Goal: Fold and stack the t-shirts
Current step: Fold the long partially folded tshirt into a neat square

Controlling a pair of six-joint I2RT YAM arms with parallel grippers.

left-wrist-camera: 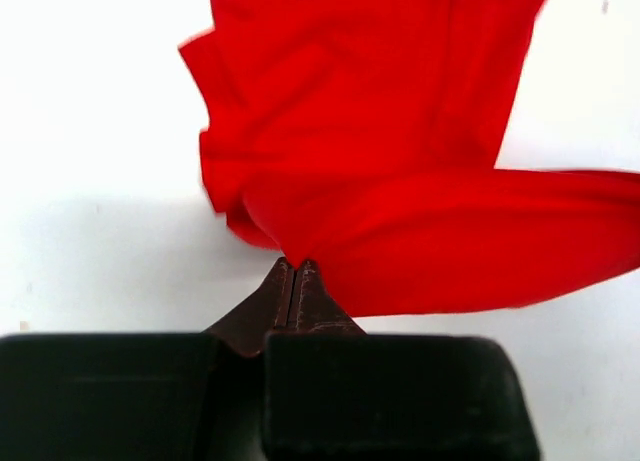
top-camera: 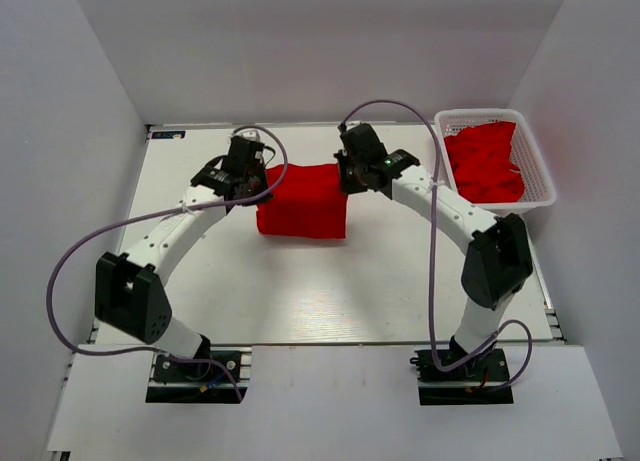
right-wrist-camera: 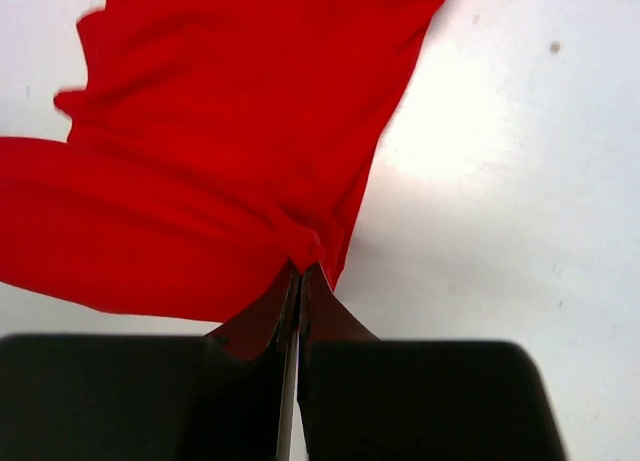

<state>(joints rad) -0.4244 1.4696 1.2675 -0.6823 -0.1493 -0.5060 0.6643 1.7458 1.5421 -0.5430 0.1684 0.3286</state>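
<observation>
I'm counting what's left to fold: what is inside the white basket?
Crumpled red t-shirt cloth fills the basket. The heap hides its floor, and how many shirts it holds cannot be told.

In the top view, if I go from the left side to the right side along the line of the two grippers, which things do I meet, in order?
left gripper → red t-shirt pinched by both grippers → right gripper → white basket with more red shirts inside
</observation>
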